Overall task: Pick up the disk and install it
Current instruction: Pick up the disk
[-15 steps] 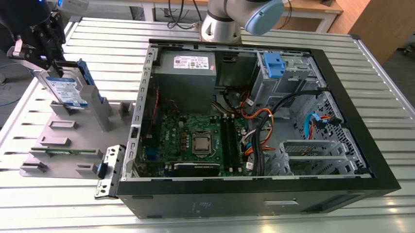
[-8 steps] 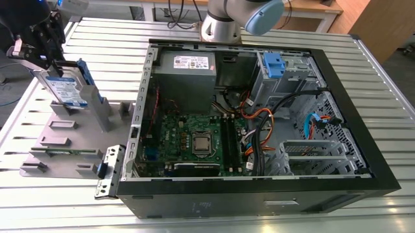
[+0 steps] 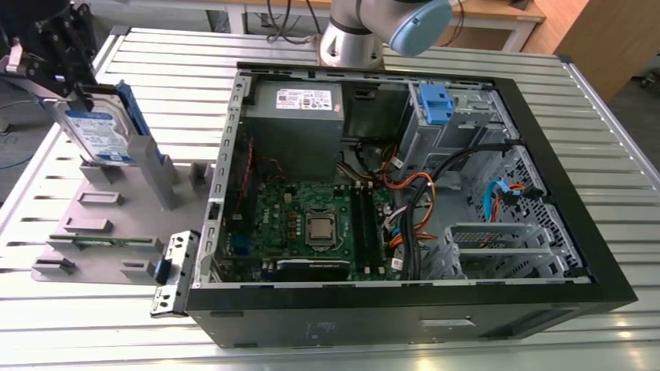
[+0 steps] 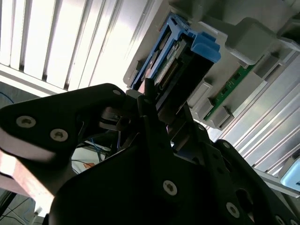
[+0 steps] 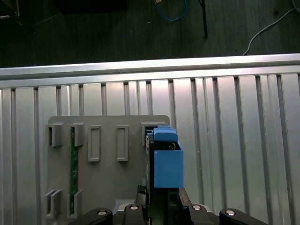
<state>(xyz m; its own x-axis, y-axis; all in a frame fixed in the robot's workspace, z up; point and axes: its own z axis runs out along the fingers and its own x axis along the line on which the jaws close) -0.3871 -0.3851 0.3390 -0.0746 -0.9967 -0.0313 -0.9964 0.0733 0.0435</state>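
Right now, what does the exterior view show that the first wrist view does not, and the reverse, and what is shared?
Exterior view: the open computer case with its motherboard. First wrist view: a blue cable on the dark floor beyond the table edge. Both: the disk standing on edge in the grey holder, the tool at it.

no print but DELL on the motherboard can be made out — the disk (image 3: 100, 133) bears a white-and-blue label, the power supply (image 3: 299, 99) a white one, both unreadable.
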